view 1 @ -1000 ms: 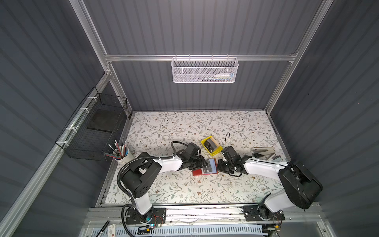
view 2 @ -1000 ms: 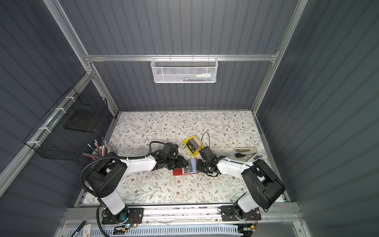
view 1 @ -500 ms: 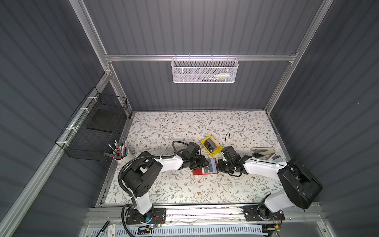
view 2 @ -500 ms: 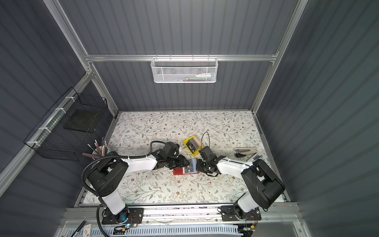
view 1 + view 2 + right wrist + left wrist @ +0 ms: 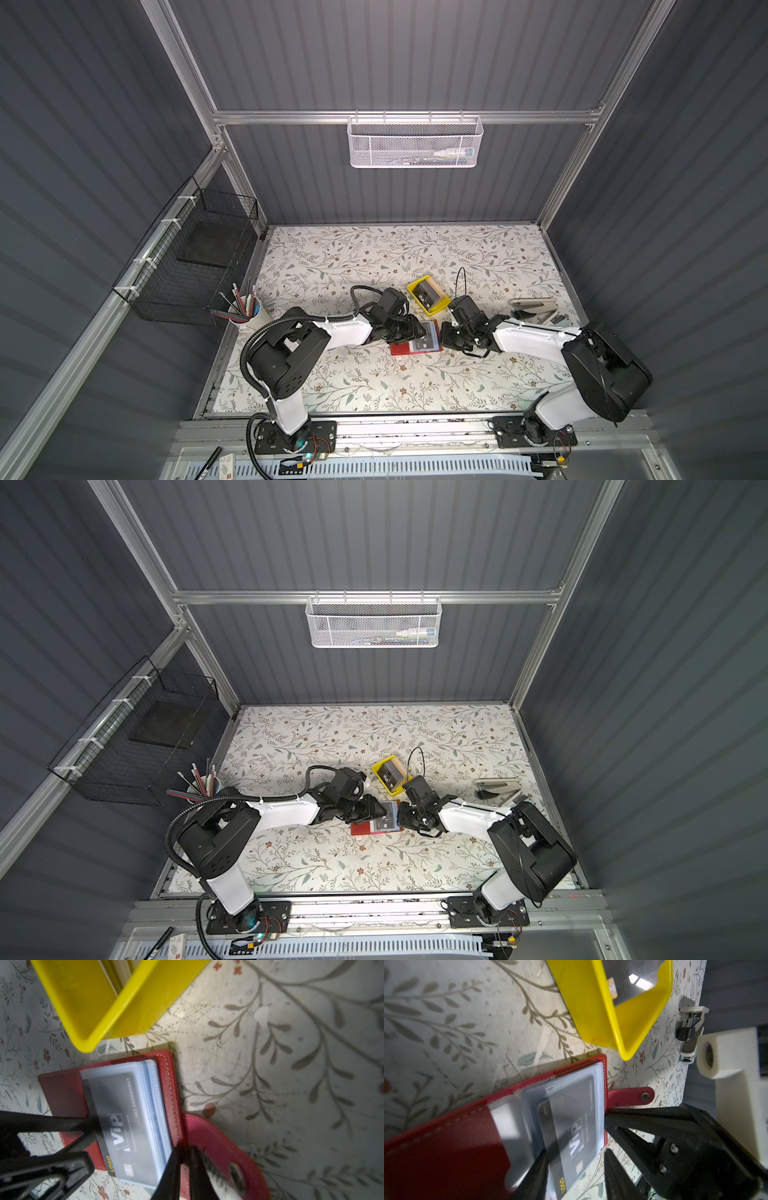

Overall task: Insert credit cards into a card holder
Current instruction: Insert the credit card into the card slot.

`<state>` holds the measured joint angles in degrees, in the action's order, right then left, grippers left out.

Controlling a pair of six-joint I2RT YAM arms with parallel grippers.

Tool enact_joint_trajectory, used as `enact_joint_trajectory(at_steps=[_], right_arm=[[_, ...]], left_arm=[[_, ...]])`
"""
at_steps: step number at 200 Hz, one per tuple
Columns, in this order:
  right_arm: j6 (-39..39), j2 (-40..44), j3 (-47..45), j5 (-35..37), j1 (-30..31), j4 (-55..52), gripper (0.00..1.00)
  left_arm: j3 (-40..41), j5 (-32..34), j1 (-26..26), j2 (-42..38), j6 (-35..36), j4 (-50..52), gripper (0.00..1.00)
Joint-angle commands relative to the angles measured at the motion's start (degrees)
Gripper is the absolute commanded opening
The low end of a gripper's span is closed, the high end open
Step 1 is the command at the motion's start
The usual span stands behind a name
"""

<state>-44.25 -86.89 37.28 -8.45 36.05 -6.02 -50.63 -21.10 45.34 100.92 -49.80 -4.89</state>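
One card holder (image 5: 400, 350) lies open on the floral worktop (image 5: 353, 257), just beside the yellow tray (image 5: 135, 1007), on the robot's side of it. Its red cover is flat, its clear sleeves (image 5: 152, 1093) face up, and its strap (image 5: 629, 1096) sticks out, curling up off the worktop. A dark grey card (image 5: 124, 1126) marked "Vip" sits in the top sleeve, hazed by the film over most of its face. A darker strip along one long edge looks uncovered.

The left end effector (image 5: 93, 1142) is released. Its jaws stand parted with nothing clamped between them. Its fingertips (image 5: 83, 1124) are at that bare edge of the card, one of them overlapping it.

The right end effector (image 5: 185, 1150) faces it from the opposite side of the holder and is clenched on the holder's edge beside the strap. Its jaws are almost together, with the red cover's rim between them.

More cards (image 5: 426, 293) lie in the tray. A stapler (image 5: 536, 305) lies well apart from the holder, near the worktop's right edge.
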Motion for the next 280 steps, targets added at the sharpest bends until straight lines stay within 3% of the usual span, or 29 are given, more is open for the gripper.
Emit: enact_joint_trajectory(at_steps=[1,133,179,280], right_arm=[[1.01,-1.79,0.35,-0.02,0.14,-1.76,0.14],[0.57,1.98,-0.58,-0.41,0.32,-1.32,0.17],[0.35,4.19,-0.72,0.29,0.31,-1.82,0.17],[0.57,5.37,0.08,-1.0,0.27,-1.21,0.16]], left_arm=[[-1.4,-1.3,0.36,1.41,-0.04,-0.53,0.44],[-0.17,4.91,0.36,-2.26,2.74,5.66,0.43],[-0.34,4.76,0.41,-1.37,3.44,5.37,0.32],[0.35,5.57,0.54,-0.86,3.55,5.84,0.2]])
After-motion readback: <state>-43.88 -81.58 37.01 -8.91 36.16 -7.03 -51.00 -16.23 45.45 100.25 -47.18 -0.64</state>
